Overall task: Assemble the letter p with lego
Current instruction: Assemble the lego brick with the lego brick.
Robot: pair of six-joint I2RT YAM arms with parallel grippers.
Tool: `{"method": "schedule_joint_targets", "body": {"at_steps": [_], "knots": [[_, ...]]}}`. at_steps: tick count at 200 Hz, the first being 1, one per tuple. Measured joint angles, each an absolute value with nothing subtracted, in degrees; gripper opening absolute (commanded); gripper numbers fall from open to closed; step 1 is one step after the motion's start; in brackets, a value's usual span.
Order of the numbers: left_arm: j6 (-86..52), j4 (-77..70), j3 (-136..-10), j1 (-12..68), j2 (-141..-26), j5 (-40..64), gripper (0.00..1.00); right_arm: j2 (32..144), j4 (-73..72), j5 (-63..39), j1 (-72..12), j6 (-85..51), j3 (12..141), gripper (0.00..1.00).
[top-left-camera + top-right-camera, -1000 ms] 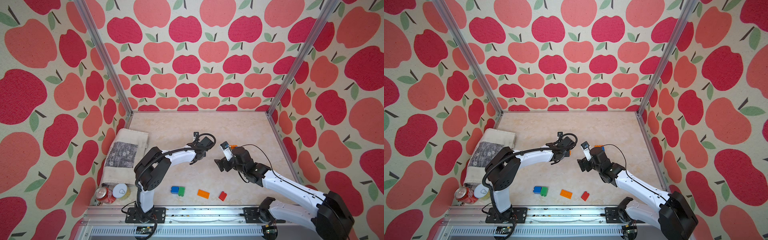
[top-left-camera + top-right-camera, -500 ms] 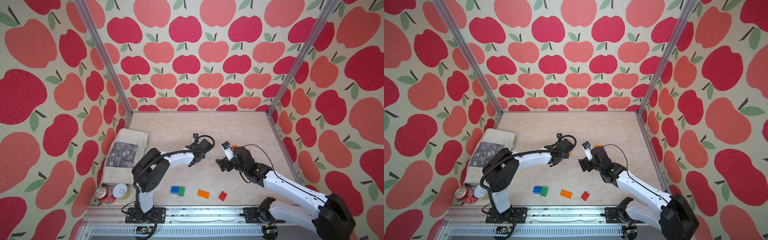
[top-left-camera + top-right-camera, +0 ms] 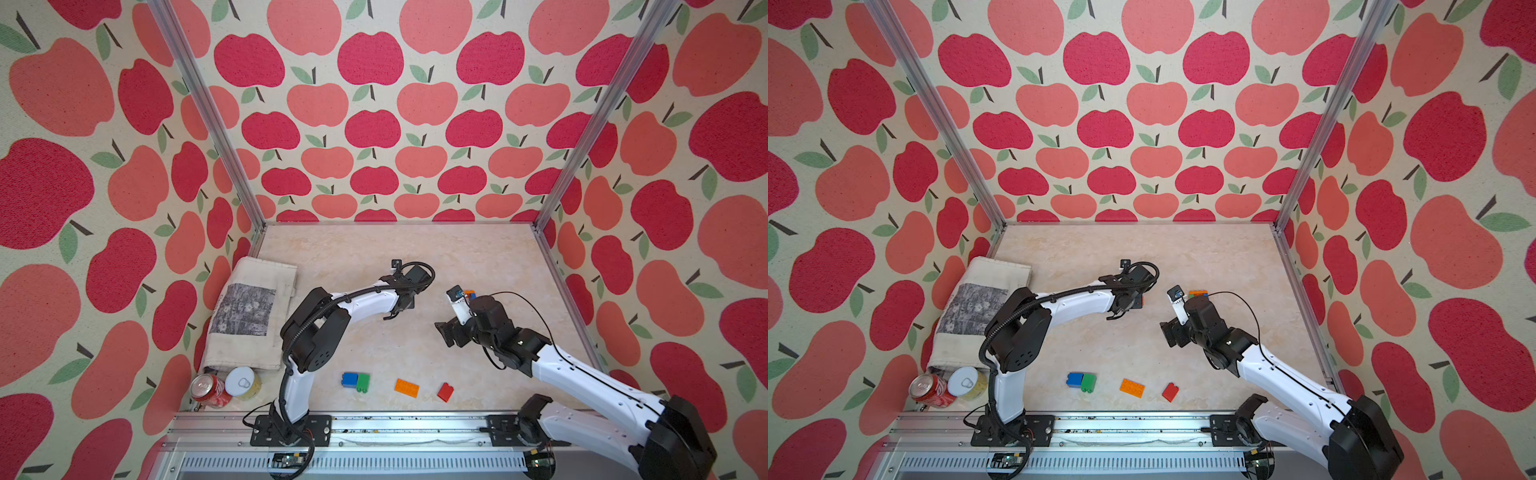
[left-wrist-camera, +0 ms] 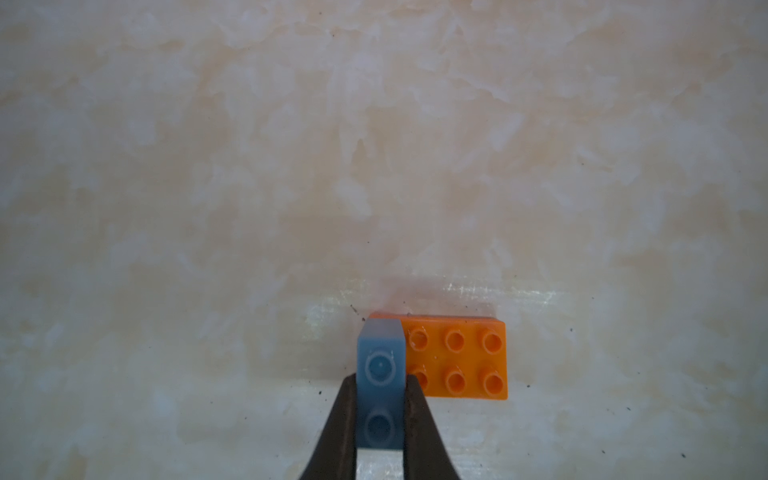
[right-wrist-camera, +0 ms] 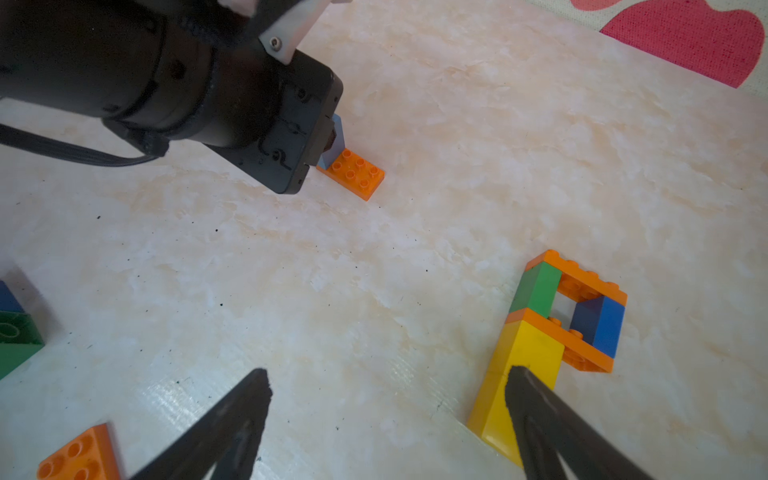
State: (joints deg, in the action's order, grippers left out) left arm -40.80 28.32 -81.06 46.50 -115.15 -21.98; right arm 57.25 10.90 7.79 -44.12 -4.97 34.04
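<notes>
My left gripper (image 4: 380,399) is shut on a light blue lego brick (image 4: 380,370), which stands on one end of a flat orange lego plate (image 4: 461,359) lying on the floor. The right wrist view shows that plate (image 5: 353,172) under the left gripper (image 5: 328,143). A P-shaped lego build (image 5: 561,316) lies flat: yellow stem, green and blue sides, orange plates. My right gripper (image 5: 386,395) is open, one fingertip (image 5: 536,399) over the yellow stem, nothing between the fingers. In both top views the build (image 3: 469,294) (image 3: 1198,294) peeks out behind the right gripper (image 3: 449,332).
Near the front rail lie a joined blue and green brick pair (image 3: 355,381), an orange plate (image 3: 406,387) and a red brick (image 3: 445,392). A folded cloth (image 3: 253,311) and two cans (image 3: 210,388) (image 3: 243,382) sit at the left wall. Apple-patterned walls enclose the floor.
The left gripper with the light blue brick has barely moved. The right gripper has drifted a little to the right, still open.
</notes>
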Motion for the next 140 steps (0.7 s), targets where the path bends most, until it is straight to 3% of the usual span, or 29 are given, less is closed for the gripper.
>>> {"method": "schedule_joint_targets", "body": {"at_steps": [35, 50, 140], "knots": [[-41.0, 27.4, -79.6, 46.0, -113.8, -20.5, 0.06, 54.1, 13.4, 6.2, -44.1, -9.7, 33.9, 0.88], [-40.9, 27.5, -79.1, 45.7, -113.2, -19.3, 0.16, 53.4, 14.3, 4.7, -44.1, -12.4, 33.4, 0.86], [-39.1, 28.5, -77.4, 44.6, -109.2, -7.3, 0.52, 53.6, 26.8, 1.3, -55.6, -28.4, 31.2, 0.81]]}}
